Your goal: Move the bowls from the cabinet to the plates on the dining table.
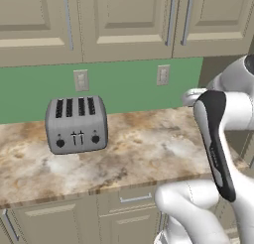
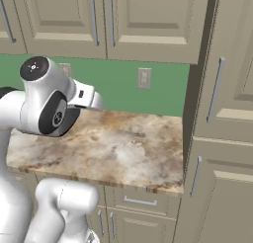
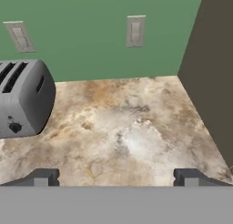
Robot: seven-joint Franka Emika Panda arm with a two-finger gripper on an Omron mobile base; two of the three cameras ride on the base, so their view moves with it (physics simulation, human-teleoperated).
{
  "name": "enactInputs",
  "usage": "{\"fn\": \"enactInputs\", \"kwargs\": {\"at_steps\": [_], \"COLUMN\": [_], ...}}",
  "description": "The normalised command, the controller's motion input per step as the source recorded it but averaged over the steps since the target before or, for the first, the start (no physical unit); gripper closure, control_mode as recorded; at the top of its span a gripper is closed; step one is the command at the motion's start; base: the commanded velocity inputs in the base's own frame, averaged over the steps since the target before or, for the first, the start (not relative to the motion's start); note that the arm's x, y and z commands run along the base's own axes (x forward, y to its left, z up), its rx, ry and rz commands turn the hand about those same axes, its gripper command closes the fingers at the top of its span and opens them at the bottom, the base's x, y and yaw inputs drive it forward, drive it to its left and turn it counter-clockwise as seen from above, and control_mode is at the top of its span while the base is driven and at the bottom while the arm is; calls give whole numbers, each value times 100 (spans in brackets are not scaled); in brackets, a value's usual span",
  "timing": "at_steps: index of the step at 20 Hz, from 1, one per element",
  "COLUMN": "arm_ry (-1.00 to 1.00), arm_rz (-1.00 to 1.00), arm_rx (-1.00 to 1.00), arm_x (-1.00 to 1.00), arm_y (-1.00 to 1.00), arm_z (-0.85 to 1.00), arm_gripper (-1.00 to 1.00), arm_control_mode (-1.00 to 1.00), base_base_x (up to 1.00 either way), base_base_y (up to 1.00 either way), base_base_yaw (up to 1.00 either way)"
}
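Gripper [image 3: 116, 177]: fingers [image 3: 42, 177] spread wide apart, nothing between them.
Worktop [image 3: 132, 127]: mottled beige-brown stone, directly ahead of the fingertips.
Toaster [image 3: 22, 98]: grey, ahead and to the left — partly cut off at the edge.
Wall [image 3: 91, 32]: green, beyond the worktop, with two switch plates [image 3: 135, 31].
Dark panel [image 3: 211, 68]: ahead to the right.

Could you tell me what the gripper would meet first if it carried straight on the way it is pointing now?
Probably the bare stone worktop: the open gripper points forward and down at it, the toaster off to one side. Depth is uncertain.
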Motion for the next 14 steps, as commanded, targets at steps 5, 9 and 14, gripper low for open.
{"fn": "enactInputs", "kwargs": {"at_steps": [5, 9, 14], "arm_ry": [0, 0, 0], "arm_rz": [0, 0, 0], "arm_rx": [0, 0, 0], "arm_x": [-1, 0, 0], "arm_y": [-70, -47, -7], "arm_z": [42, 41, 51], "arm_gripper": [-100, -100, -100], "arm_control_mode": [-100, -100, -100], "base_base_x": [0, 0, 0], "base_base_y": [0, 0, 0], "base_base_yaw": [0, 0, 0]}}
